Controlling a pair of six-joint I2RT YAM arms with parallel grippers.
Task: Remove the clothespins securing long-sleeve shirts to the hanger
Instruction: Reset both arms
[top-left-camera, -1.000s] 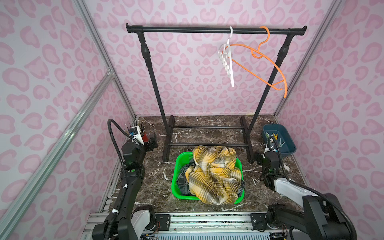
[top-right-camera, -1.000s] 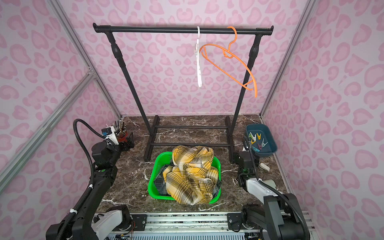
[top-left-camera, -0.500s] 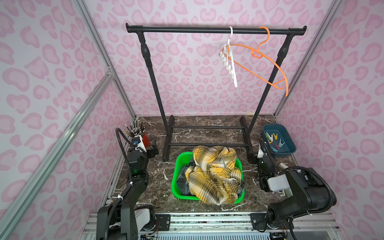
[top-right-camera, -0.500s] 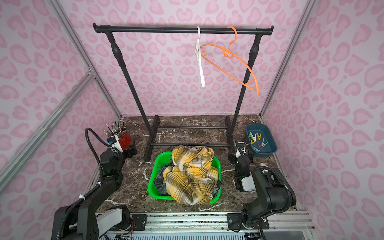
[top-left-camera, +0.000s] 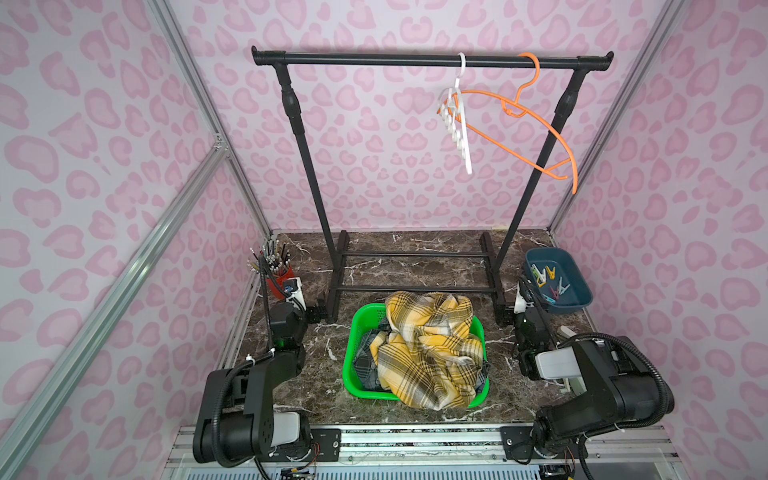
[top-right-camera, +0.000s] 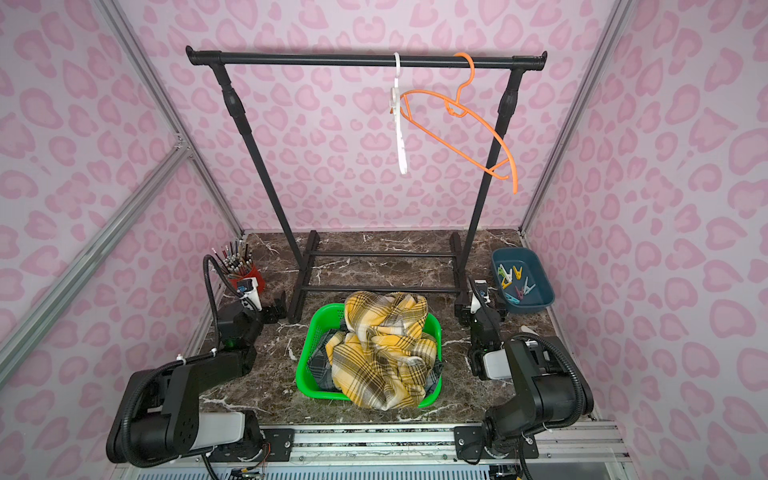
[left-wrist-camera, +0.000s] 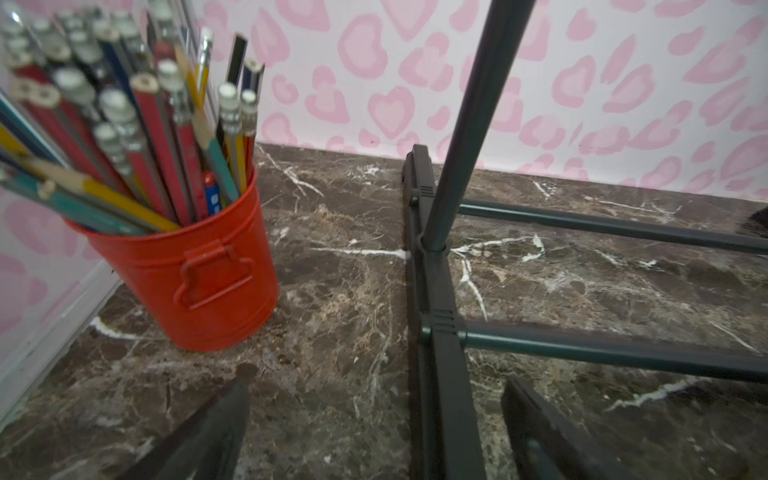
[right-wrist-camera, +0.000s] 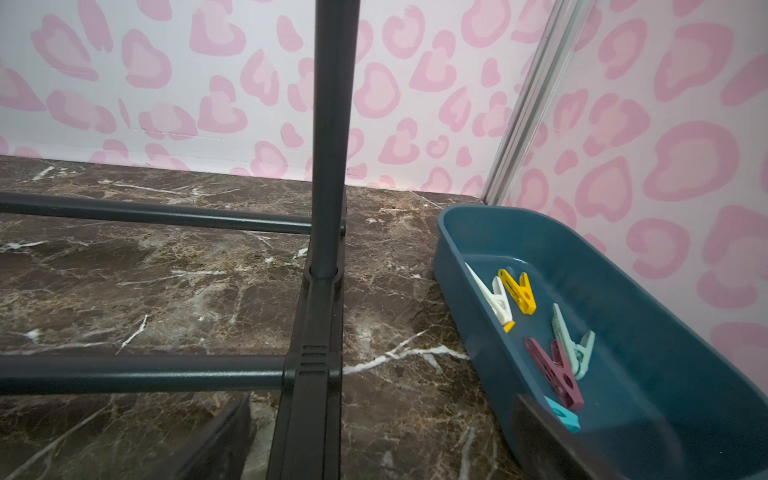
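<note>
Right next to the right gripper (right-wrist-camera: 384, 401), off to its right and a little ahead, sits the blue tray (right-wrist-camera: 665, 374), and that's where the clothespins (right-wrist-camera: 555, 374) are. There's a white one, a yellow, a mint, a dark pinkish one and a teal one, lying loose on the tray bottom with some overlapping. That gripper's jaws are spread wide with nothing in them, low over the marble tabletop (right-wrist-camera: 166, 291). The foot of the black clothes rack (right-wrist-camera: 316, 374) runs straight ahead between its fingers. Can't tell from the wrist view whether the outer finger touches the tray wall or just sits in front of it.

Same deal with the left gripper (left-wrist-camera: 376, 386): jaws wide apart, empty, low over the marble, with the rack's other foot dead ahead. A red bucket of pencils (left-wrist-camera: 199, 274) stands ahead and to its left, near but apart.

Between the two grippers, a bit back toward the arm bases, is the green basket (top-left-camera: 348, 365). The long-sleeve shirts (top-right-camera: 382, 353) are both dumped in there. On top is the yellow plaid shirt (top-left-camera: 428, 353), spilling over the near rim, and the grey plaid shirt (top-left-camera: 363, 365) peeks out under it on the left gripper's side. Both top views show it that way.

High above both grippers, more toward the right one's side, an orange hanger (top-left-camera: 508, 111) and a white hanger (top-left-camera: 459, 137) hang off the rack's top rail.
</note>
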